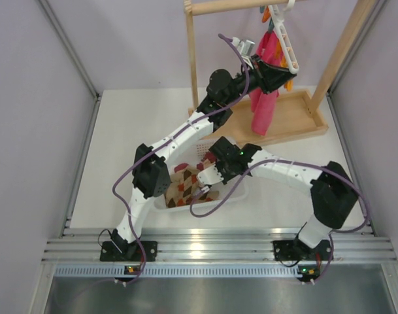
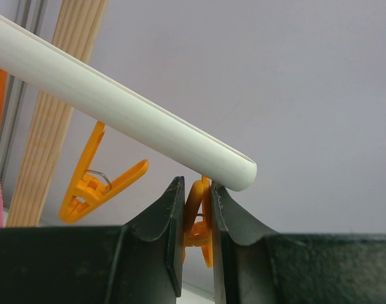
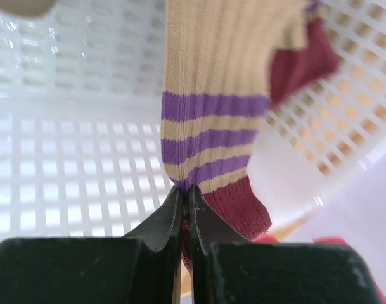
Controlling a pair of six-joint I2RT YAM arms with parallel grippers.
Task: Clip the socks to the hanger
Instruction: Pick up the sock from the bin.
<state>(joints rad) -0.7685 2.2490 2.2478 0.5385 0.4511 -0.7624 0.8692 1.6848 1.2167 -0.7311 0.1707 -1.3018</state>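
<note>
Well beyond the white basket [image 3: 66,164], up at the wooden rack [image 1: 193,59]: left gripper [image 2: 196,187] squeezed onto an orange clip [image 2: 197,221], with jaws pressed against both its sides. Just above that clip, the tip of the hanger [image 2: 116,104], a slim white bar slanting up and leftward in the wrist view. Farther along the bar, a second orange clip [image 2: 97,183] hanging from it. Also on the basket's far side, seen from overhead, a pink cloth [image 1: 264,104] dangling beside the hanger.

Inside the basket: right gripper [image 3: 185,191] pinched tight on a striped sock [image 3: 212,107], gripping at the lowest purple stripe, right beside the maroon end. Apparently held clear of the basket's lattice floor, though too blurred in the wrist view to be sure. Also inside the basket, argyle socks [image 1: 185,186] lying just beside the right gripper.
</note>
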